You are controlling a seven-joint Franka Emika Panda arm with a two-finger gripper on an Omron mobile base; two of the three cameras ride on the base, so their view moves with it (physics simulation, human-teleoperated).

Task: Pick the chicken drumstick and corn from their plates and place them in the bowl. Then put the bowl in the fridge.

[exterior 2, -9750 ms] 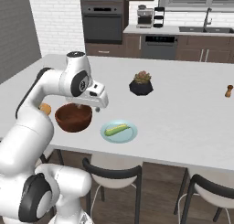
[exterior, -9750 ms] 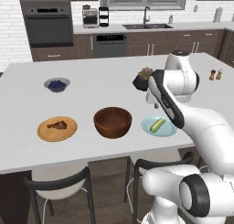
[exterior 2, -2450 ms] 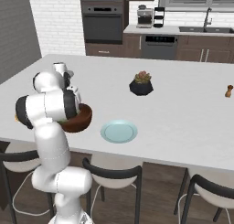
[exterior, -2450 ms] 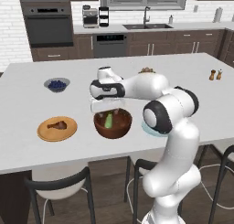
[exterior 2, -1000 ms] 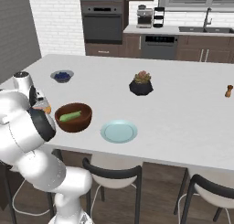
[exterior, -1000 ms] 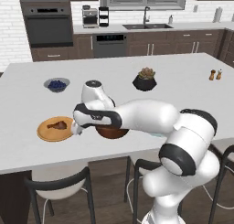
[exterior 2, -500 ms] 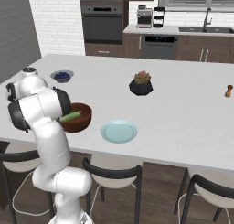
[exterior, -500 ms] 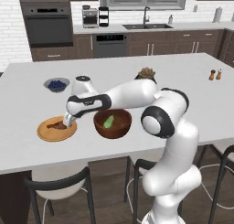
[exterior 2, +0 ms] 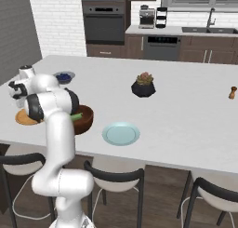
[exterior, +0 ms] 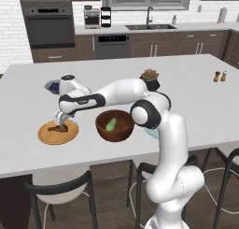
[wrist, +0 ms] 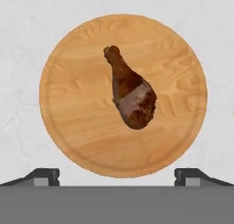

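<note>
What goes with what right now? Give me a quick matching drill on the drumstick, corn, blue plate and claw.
Things:
1. drumstick
2. corn
3. blue plate
4. claw

States:
A. lying in the bowl
B. bare, right of the bowl
C. open, hovering above the wooden plate
D. lying on the wooden plate

Pairs: 1-D, 2-A, 3-B, 4-C
</note>
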